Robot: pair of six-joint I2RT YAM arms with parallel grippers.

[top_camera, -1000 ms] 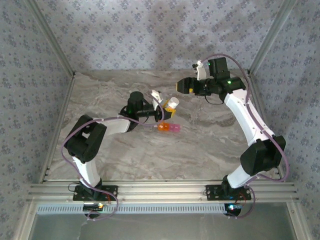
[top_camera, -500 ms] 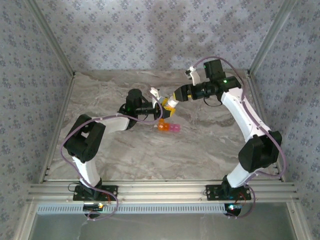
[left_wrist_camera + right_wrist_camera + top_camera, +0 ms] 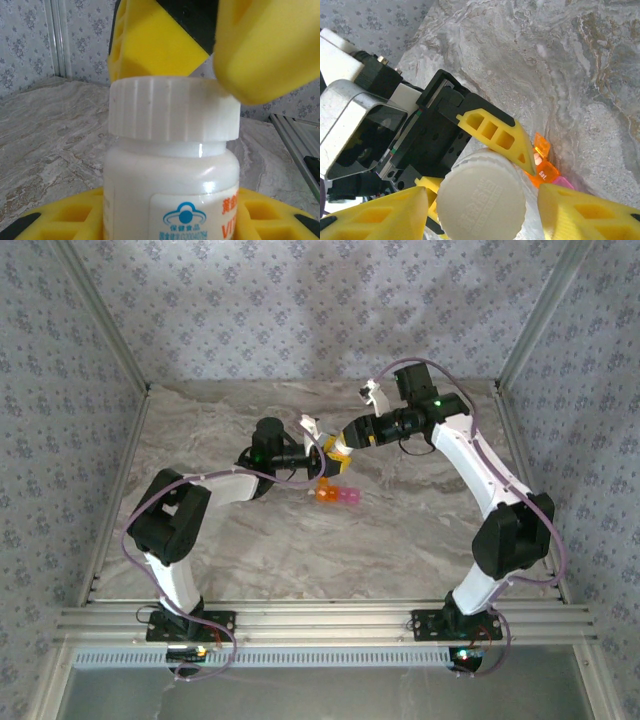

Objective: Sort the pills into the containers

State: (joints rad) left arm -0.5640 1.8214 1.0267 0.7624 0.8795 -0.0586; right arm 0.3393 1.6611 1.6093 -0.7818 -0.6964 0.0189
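1. Centrally on the marble table (image 3: 420, 530), the containers (image 3: 337, 495) lie joined side by side, orange compartment on the left and pink on the right.
2. No gripper touches them. They sit just on the near side of the bottle (image 3: 167, 195).
3. Bottle: white, with a printed label and a ribbed white cap (image 3: 482, 197). Its base is held clear of the table.
4. Left gripper (image 3: 327, 461): clamped on the bottle body, a yellow finger on each side, below the cap.
5. Right gripper (image 3: 346, 439): reaches in from the far right, and its yellow fingers (image 3: 580, 212) straddle the cap.
6. In the right wrist view a slim gap shows between each finger and the cap rim, so those jaws stand apart, not gripping.
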